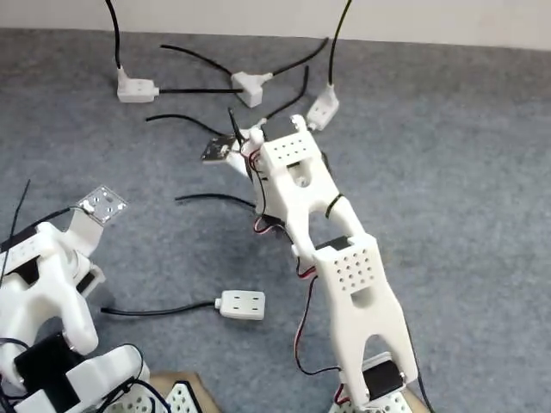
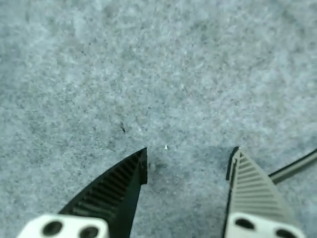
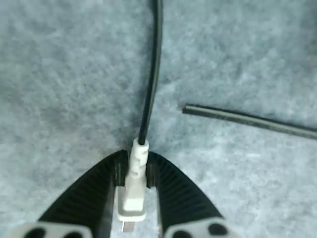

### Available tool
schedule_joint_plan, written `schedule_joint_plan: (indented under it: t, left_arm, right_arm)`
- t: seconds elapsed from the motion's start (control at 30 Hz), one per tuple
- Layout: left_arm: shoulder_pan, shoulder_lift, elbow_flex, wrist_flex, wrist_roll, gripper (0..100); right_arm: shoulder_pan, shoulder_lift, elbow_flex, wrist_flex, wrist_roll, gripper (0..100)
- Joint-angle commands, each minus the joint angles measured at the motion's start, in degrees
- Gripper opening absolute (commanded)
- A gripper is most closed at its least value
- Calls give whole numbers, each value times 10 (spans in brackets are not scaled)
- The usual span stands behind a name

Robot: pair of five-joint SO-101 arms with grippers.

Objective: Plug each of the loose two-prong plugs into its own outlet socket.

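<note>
Right wrist view shows right end effector (image 3: 134, 157) gripping a white plug (image 3: 132, 194).

We count four white cord-end blocks (image 1: 136, 88) (image 1: 250, 87) (image 1: 323, 108) (image 1: 242, 305), one white plug (image 3: 132, 193), two arms (image 1: 344, 275) (image 1: 43, 275).

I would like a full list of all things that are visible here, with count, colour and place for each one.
outlet sockets: four, white; three in a far row, one near, between the arms
plug: one, white with black cord; between the right gripper's fingers
loose cables: several, black; on the carpet around the far sockets
carpet: one, grey; under everything
arms: two, white; one at the near corner, one stretched toward the far sockets
left gripper: one, black and pale fingers; open over bare carpet
right gripper: one, black fingers; shut on the plug
</note>
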Motion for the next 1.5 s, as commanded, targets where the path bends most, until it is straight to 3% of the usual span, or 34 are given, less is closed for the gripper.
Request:
schedule_joint_plan:
  t: [0.0, 0.17, 0.3, 0.4, 0.53, 1.0, 1.1, 1.27, 1.47]
  left_arm:
    - [-3, -3, -5, -7, -5, 280]
    - [20, -3, -7, -6, 13, 280]
    - [28, -4, -52, -21, 143, 280]
    - [47, -4, -86, -20, 221, 280]
    - [92, -4, -86, -20, 225, 280]
    - [111, -5, -98, -19, 256, 280]
    - [113, -5, -139, 4, 309, 280]
    - [171, -13, -171, 47, 322, 280]
    - [211, -145, -137, 50, 358, 280]
  right_arm:
    - [-3, -58, -93, 25, -88, 5]
    - [-5, -84, -131, 22, -208, 5]
    - [-6, -93, -169, 25, -251, 5]
    - [-26, -95, -126, 27, -231, 5]
    - [-70, -101, -52, 23, -227, 5]
    - [-103, -176, -181, 26, -298, 6]
    - [-100, -161, -99, 26, -272, 6]
    - [-101, -158, 100, -10, -213, 6]
    - [-40, -283, 180, -144, -253, 6]
